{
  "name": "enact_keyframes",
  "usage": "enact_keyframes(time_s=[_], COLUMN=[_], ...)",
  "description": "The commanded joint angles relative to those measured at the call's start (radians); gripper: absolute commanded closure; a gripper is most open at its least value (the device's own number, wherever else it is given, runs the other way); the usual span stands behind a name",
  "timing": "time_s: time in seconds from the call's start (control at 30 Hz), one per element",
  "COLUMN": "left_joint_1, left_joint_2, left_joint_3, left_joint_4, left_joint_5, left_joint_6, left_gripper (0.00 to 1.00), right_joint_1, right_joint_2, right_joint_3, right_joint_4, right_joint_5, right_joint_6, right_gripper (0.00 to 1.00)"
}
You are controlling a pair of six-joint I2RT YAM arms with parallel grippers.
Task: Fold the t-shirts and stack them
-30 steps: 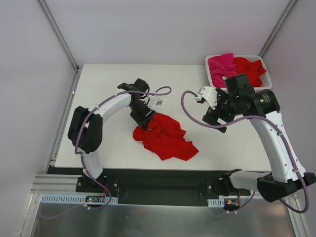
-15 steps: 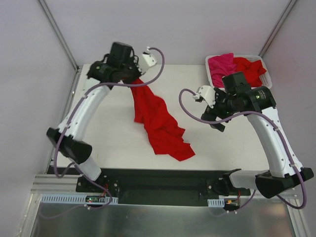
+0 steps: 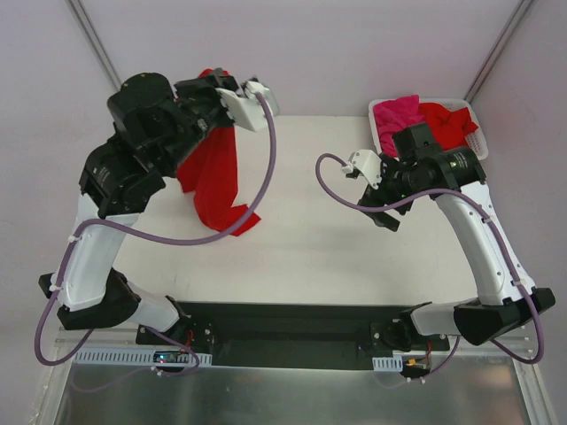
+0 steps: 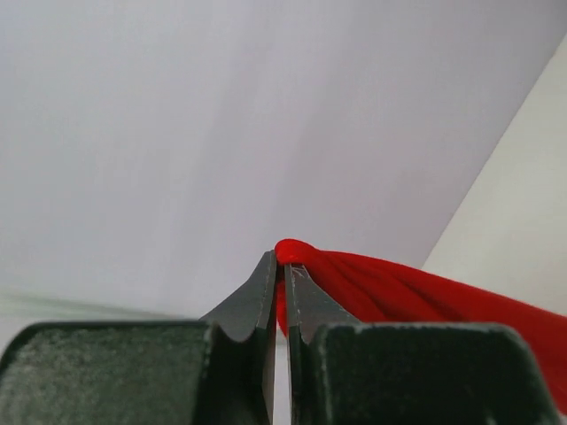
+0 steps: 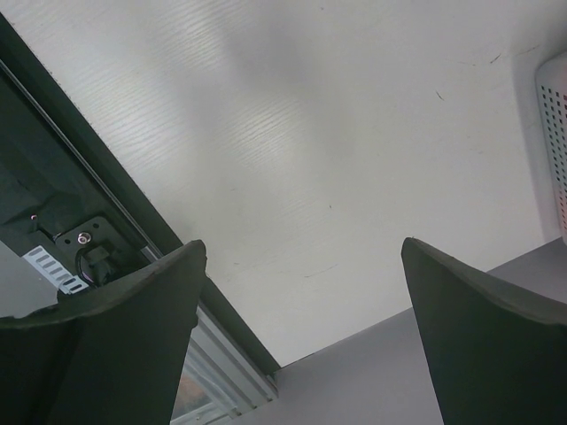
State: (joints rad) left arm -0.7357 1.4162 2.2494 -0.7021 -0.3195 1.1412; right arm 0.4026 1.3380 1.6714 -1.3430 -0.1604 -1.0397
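A red t-shirt hangs in a long bunch over the table's back left, its lower end touching the white table. My left gripper is raised high and shut on the shirt's top fold. In the left wrist view the jaws pinch red cloth that trails off to the right. My right gripper hovers open over the table's right half, with only bare tabletop between its fingers. A magenta t-shirt and another red t-shirt lie in the basket.
The white slotted basket stands at the table's back right corner, just behind my right wrist; its wall shows at the right wrist view's edge. The dark front rail runs along the table's near edge.
My left gripper closed on the red t-shirt lying mid-table and lifted it up and toward the back left, so it now hangs. My right arm moved slightly.
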Motion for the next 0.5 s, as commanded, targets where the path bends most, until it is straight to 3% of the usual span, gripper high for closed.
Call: enact_keyframes(time_s=[0.0,0.1,0.17,0.2,0.23,0.27,0.33,0.47], left_joint_1=[-0.155,-0.209,-0.220,-0.223,-0.229,-0.228,-0.199,0.025], left_joint_2=[0.049,0.095,0.142,0.157,0.174,0.176,0.158,0.086], left_joint_3=[-0.027,-0.068,-0.065,-0.062,-0.056,-0.065,-0.108,-0.138], left_joint_4=[0.124,0.151,0.158,0.158,0.158,0.159,0.173,0.205], left_joint_5=[-0.029,0.060,0.097,0.099,0.096,0.083,0.010,0.039], left_joint_6=[0.101,0.057,-0.018,-0.037,-0.053,-0.032,0.027,0.083], left_gripper=[1.00,1.00,0.85,0.66,0.26,0.01,0.01,0.01], right_joint_1=[-0.005,-0.005,-0.005,-0.005,-0.005,-0.005,-0.005,-0.005], right_joint_2=[0.013,0.023,0.026,0.029,0.030,0.032,0.036,0.039], right_joint_3=[0.047,0.045,0.037,0.030,0.022,0.016,0.007,0.019], right_joint_4=[-0.229,-0.229,-0.228,-0.223,-0.217,-0.206,-0.205,-0.202], right_joint_5=[-0.019,-0.016,0.004,0.018,0.034,0.071,0.087,0.053], right_joint_6=[-0.006,-0.008,-0.016,-0.013,-0.010,-0.006,-0.008,-0.003], right_gripper=[0.04,0.04,0.04,0.04,0.04,0.04,0.04,0.04])
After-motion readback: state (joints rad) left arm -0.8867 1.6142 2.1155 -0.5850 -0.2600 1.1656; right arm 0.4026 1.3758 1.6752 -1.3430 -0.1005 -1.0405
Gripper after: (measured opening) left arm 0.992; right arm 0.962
